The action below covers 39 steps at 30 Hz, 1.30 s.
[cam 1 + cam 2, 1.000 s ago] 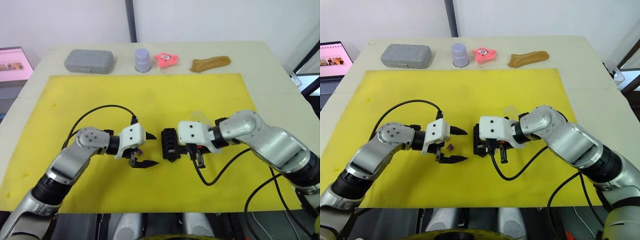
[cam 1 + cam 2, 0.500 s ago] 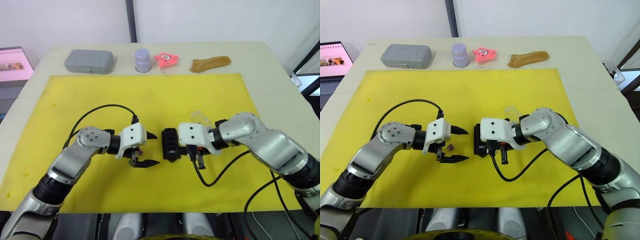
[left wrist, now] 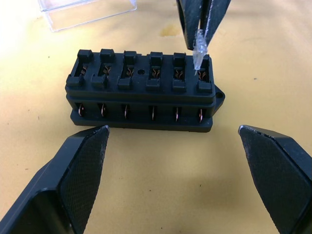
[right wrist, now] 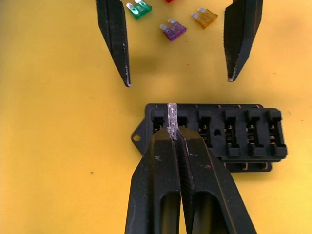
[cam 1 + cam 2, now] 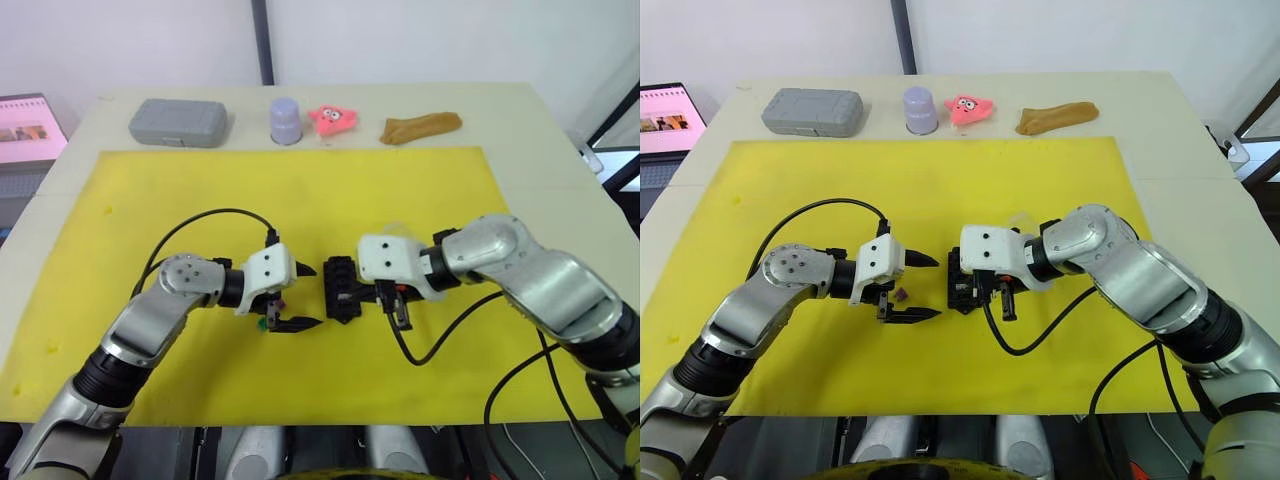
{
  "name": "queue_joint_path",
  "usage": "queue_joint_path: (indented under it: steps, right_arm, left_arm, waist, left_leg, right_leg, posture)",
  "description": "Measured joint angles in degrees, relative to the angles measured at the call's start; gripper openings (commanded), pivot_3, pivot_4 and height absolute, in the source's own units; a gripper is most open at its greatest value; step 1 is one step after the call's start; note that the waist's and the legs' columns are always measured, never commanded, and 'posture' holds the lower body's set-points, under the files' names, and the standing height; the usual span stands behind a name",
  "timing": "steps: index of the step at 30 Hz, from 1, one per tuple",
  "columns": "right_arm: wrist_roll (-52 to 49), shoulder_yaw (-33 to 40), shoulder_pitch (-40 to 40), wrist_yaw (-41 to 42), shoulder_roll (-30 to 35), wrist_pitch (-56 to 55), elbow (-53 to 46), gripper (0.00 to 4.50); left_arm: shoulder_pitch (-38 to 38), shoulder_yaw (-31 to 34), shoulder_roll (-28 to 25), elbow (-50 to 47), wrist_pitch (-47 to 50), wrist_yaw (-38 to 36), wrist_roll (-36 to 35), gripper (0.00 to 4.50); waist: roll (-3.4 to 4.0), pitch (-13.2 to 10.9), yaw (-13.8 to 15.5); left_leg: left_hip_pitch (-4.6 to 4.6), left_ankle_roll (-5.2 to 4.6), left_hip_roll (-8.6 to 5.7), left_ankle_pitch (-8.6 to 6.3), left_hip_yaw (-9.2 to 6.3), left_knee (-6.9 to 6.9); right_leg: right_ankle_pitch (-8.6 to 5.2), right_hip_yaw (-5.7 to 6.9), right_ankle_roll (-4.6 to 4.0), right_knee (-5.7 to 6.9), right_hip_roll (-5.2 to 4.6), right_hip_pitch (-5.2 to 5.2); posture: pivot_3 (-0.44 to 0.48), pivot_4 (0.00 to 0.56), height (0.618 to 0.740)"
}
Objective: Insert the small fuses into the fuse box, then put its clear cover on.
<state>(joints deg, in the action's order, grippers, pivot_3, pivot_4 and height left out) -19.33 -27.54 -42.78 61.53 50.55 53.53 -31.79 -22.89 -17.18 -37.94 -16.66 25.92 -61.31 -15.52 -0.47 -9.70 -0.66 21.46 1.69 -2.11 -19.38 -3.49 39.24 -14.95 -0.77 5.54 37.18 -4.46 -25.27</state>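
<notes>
Pinching a pale grey fuse [image 4: 172, 118] between pressed-together fingers, the right end effector [image 4: 176, 141] held it over the end slot of the fuse box [image 3: 141, 90] — blades clear above the slot mouth, not seated. Facing it from the other side, the left end effector [image 5: 296, 296] hovered with fingers spread wide and empty, tips near the box but apart from it. Lying loose on the yellow mat [image 5: 300, 190] beyond the left fingers: a green fuse [image 4: 139, 8], a purple fuse [image 4: 173, 30] and a yellow-brown fuse [image 4: 204, 17], well apart from the box; a sliver of red beside them. Resting on the mat just behind the box, the clear cover [image 3: 87, 10], not touching it. Ranged along the far edge of the bench [image 5: 520, 110], off the mat — a grey case [image 5: 178, 122], a lilac cup [image 5: 285, 120], a pink toy [image 5: 334, 119] and a brown cloth-like piece [image 5: 420, 127].
</notes>
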Motion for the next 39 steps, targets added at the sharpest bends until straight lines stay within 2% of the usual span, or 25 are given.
queue_joint_path:
  steps: [39]
  right_arm:
    - [1.2, -0.8, 1.9, -0.5, 0.0, 0.2, -0.1, 0.0]
  left_arm:
    - [0.0, 0.0, 0.5, 0.3, 0.0, 0.1, 0.5, 4.46]
  waist:
    - [0.0, 0.0, 0.0]
  left_leg:
    - [0.0, 0.0, 0.0, 0.0, 0.0, 0.02]
  right_leg:
    - [0.0, 0.0, 0.0, 0.02, 0.0, 0.0]
  posture:
    - [0.0, 0.15, 0.74]
